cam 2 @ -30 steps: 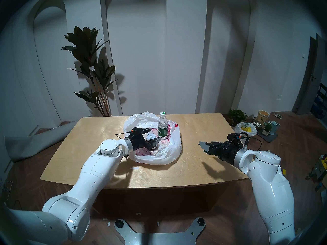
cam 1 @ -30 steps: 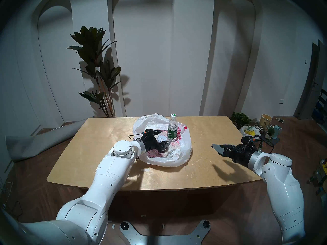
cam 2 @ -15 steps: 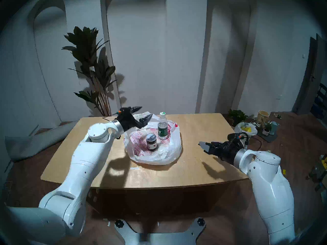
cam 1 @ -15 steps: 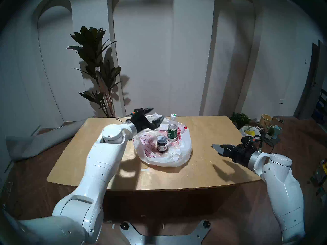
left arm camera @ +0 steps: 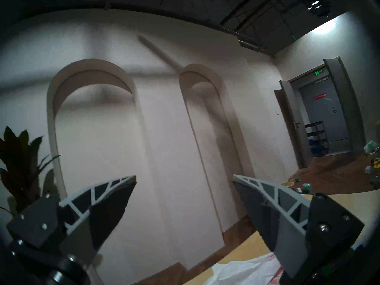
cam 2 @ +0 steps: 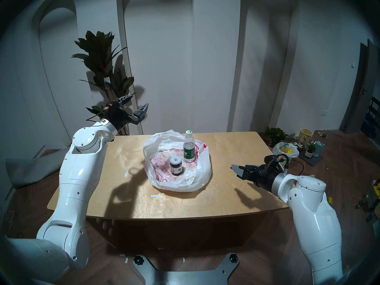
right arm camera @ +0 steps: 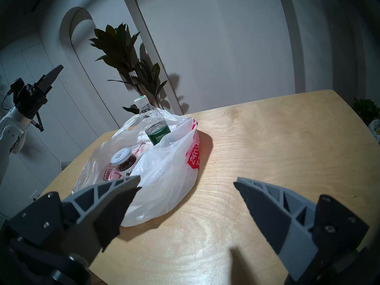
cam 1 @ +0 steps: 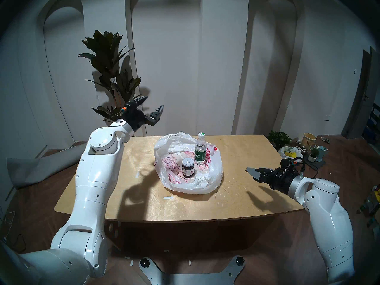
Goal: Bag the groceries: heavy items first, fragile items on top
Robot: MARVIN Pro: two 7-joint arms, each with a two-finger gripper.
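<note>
The white bag (cam 1: 213, 179) with red print lies open on the middle of the table. Inside it the clear water bottle (cam 1: 200, 153) with a green label stands upright at the back. The short dark jar (cam 1: 188, 167) with a grey lid stands upright just in front and to the left of the bottle, also seen as jar (right arm camera: 123, 160) beside bottle (right arm camera: 153, 122). My left gripper (cam 1: 155, 101) hangs open and empty, high above the table's back left corner. My right gripper (cam 1: 251, 172) hovers open and empty over the table's right side, pointing at the bag (right arm camera: 164, 175).
The wooden table (cam 1: 246, 146) carries two small white tape strips (cam 1: 168, 197). A tall potted plant (cam 1: 112, 72) stands behind the left arm. A grey rolled mat (cam 1: 41, 167) lies on the floor at left. A small bag with yellow things (cam 1: 290, 153) and pots sit on the floor at right.
My left gripper, earlier spread around the jar inside the bag, has risen and swung back to the left, leaving the jar standing there. The right arm has not moved.
</note>
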